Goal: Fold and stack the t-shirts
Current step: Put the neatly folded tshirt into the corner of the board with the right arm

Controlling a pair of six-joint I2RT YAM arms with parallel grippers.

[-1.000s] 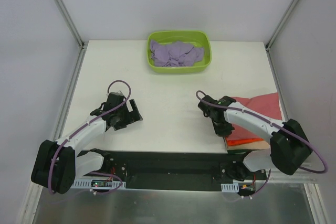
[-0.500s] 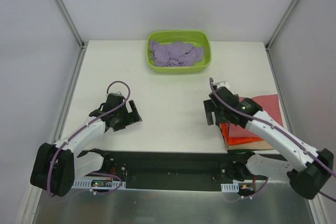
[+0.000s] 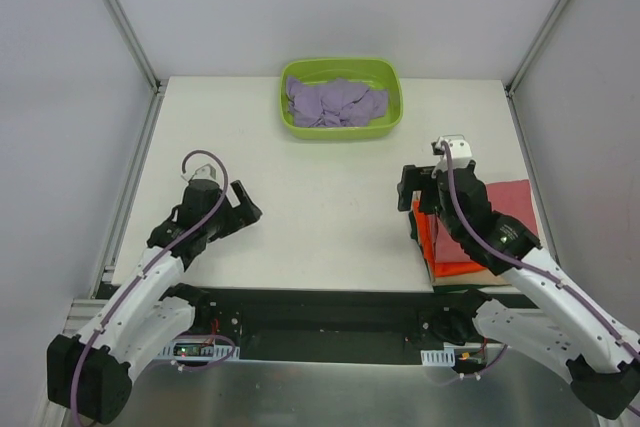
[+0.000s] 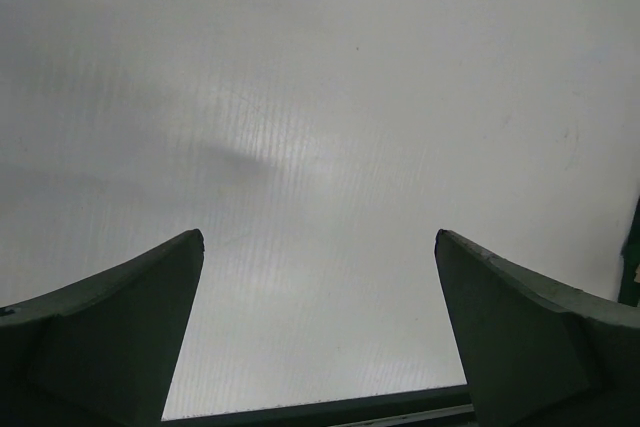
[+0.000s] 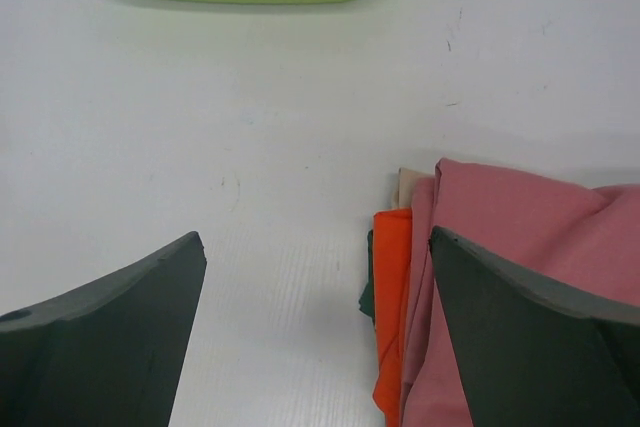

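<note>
Top external view: both arms reach forward from the near edge of the desk, the left arm on the near left and the right arm on the near right.
Left hand: over bare desk on the near left, well apart from every shirt.
Left hand state: fingers spread wide; the left wrist view shows only white desk between them.
Right hand: at the left edge of the stack, near the desk's right side, facing the far edge.
Right hand state: fingers wide apart and holding nothing. In the right wrist view the right finger overlaps the near part of the stack, and the left finger stands over bare desk.
Stack: folded shirts piled at the near right of the desk, beside the right arm.
Salmon shirt: on top of the stack, lying flat, its surface softly rumpled.
Orange shirt: under the salmon one, its folded edge sticking out on the left.
Tan shirt: lower in the stack, with only a thin edge peeping out at the far-left corner.
Tub: lime green, at the far edge of the desk near the middle, well apart from both hands.
Lavender shirts: crumpled in a heap inside the tub, unfolded.
</note>
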